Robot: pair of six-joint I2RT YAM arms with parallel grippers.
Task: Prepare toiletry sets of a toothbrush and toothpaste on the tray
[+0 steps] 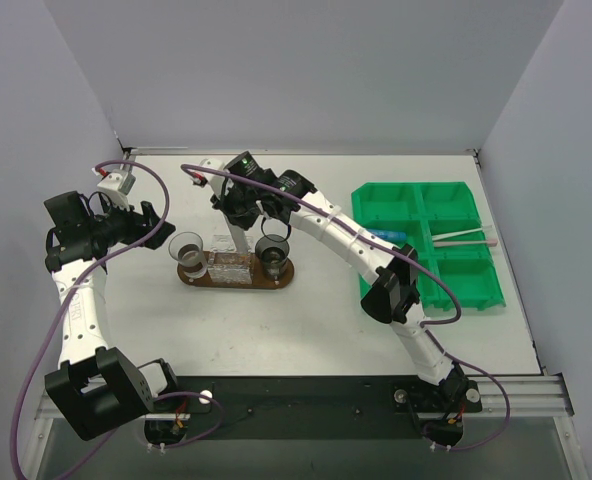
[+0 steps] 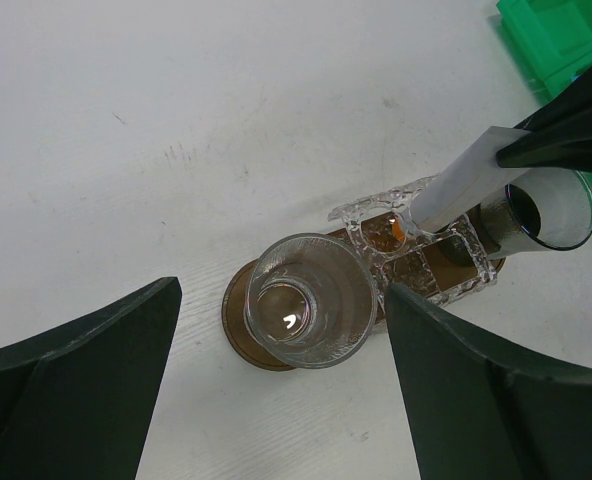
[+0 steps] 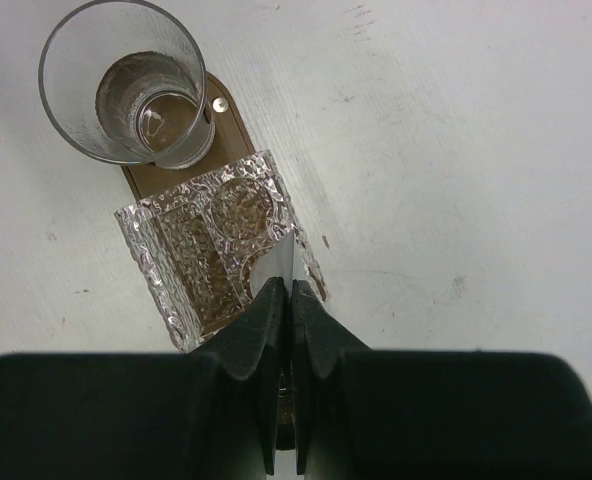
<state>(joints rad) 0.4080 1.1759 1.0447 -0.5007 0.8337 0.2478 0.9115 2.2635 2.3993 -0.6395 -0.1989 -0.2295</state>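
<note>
Plain white bench (image 1: 276, 335), lightly scuffed, closed in by bare grey walls (image 1: 306, 70) at the back and both sides. Mid-bench, the dark tray (image 1: 202, 281) lying left to right, with a clear cup (image 1: 187, 250) at each end and a clear embossed holder (image 1: 231, 266) between them. Toothpaste (image 2: 454, 182) standing near upright in the holder's round hole, long axis close to vertical with a slight lean, orange cap down, flat crimped end up. Clamped at that top end by the right pincer (image 3: 284, 291), jaws pressed shut on the thin edge. Left pincer (image 1: 156, 222) spread wide, holding nothing, hanging just left of the tray, near the cup at that end. Toothbrush (image 1: 466, 237) well apart at the right, lying across the green bin (image 1: 468, 292), long axis left to right; head end too small to tell.
</note>
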